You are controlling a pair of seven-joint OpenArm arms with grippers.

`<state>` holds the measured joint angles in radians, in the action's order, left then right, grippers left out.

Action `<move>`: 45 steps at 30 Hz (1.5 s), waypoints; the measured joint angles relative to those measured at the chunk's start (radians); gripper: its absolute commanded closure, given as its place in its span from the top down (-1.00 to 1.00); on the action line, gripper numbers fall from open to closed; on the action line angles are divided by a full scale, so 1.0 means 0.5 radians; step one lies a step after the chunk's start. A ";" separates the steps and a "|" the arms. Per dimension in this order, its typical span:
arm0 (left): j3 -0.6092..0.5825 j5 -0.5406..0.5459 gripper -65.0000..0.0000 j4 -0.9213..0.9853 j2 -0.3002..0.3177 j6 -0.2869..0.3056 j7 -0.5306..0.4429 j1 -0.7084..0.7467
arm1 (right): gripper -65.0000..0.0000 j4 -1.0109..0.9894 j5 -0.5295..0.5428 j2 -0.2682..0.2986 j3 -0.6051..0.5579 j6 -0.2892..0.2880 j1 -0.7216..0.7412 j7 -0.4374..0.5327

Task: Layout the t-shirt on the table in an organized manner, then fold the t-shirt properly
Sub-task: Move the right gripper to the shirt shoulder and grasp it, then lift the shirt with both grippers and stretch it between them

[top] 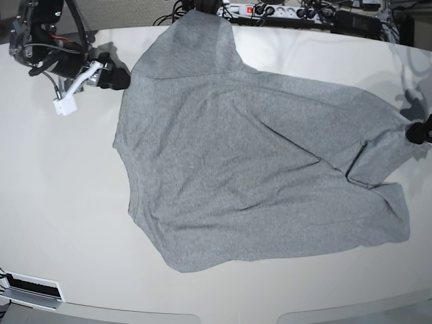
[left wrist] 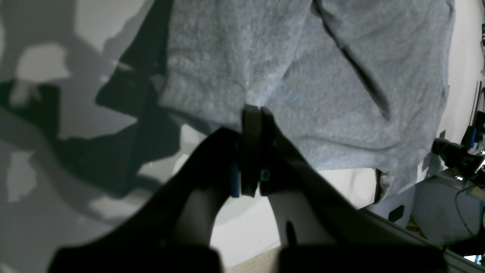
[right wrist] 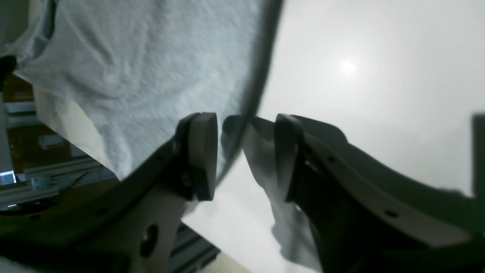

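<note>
The table [top: 54, 223] carries the t-shirt [top: 256, 175] spread plain side up, long axis running from the far edge toward the near right corner. The left gripper [left wrist: 252, 113] pinches the shirt's right-hand edge; the right gripper [right wrist: 246, 151], beside the shirt's far-left edge, stands spread with nothing in it (the hem lies between its jaws). A power strip [top: 270, 11] lies beyond the shirt.

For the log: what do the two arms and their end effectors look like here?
The left end effector is dark, nearly black, with two flat pads and small blue parts at the finger bases. The right end effector has curved fingers with screw holes and thick rounded pads, nearly black in this light. In the base view the right arm is black with black cables, red wiring and a white bracket.
</note>
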<state>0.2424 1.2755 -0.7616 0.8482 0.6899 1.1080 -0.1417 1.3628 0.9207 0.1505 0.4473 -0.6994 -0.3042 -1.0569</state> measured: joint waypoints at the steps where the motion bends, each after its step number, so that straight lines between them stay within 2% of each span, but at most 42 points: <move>1: 0.000 0.000 -1.00 0.000 0.000 0.000 0.000 0.000 | -0.11 -0.018 0.002 -0.008 -0.001 -0.001 0.005 0.002; 4: 0.000 0.000 -1.00 0.000 0.000 0.000 0.000 0.000 | 0.01 -0.095 0.049 -0.014 0.000 -0.017 0.004 0.019; 9: 0.000 0.001 -1.00 0.000 0.000 0.000 -0.001 0.000 | 0.01 -0.230 0.203 -0.029 0.002 -0.032 0.010 0.054; 14: 0.000 0.021 -1.00 0.000 -0.001 0.000 0.000 0.000 | 0.01 -0.237 0.324 -0.031 0.002 -0.026 0.011 -0.152; 18: 0.000 0.062 -1.00 0.000 0.000 0.000 -0.001 0.000 | 0.00 -0.237 0.347 -0.031 0.002 -0.023 0.010 -0.207; 25: 0.000 0.092 -1.00 0.000 -0.001 0.000 0.000 0.000 | -0.41 -0.236 0.305 -0.031 0.001 -0.024 0.015 -0.237; 28: 0.000 0.092 -1.00 0.000 0.000 0.000 0.000 0.000 | -0.95 -0.236 0.305 -0.031 0.001 -0.023 0.021 -0.249; 29: 0.000 0.094 -1.00 0.000 -0.001 0.000 0.000 -0.001 | -1.00 -0.236 0.305 -0.029 0.001 -0.021 0.029 -0.277; 31: 0.000 0.137 -1.00 0.000 0.002 0.000 0.053 -0.001 | -1.00 -0.236 0.323 -0.014 -0.001 -0.016 0.052 -0.381; 35: 0.000 0.388 -1.00 -0.010 0.036 0.001 0.412 0.000 | -1.00 -0.249 0.668 0.082 -0.002 0.014 0.065 -0.697; 37: -0.001 0.378 -1.00 -0.060 0.081 0.002 0.499 0.000 | -1.00 -0.245 0.887 0.140 -0.002 0.013 0.034 -0.694; 40: -0.001 0.369 -1.00 -0.170 0.178 0.003 0.525 0.001 | -1.00 -0.140 1.078 0.212 -0.002 0.013 0.037 -0.690; 45: -0.002 0.391 -1.00 -0.434 0.365 0.006 0.573 0.076 | -1.00 0.111 1.083 0.351 -0.010 0.012 -0.102 -0.679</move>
<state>0.2417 1.4708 -0.9787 1.0309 0.6930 1.3945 -0.1040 1.4181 1.4624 0.3260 0.4423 -0.6933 -0.3553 -1.3964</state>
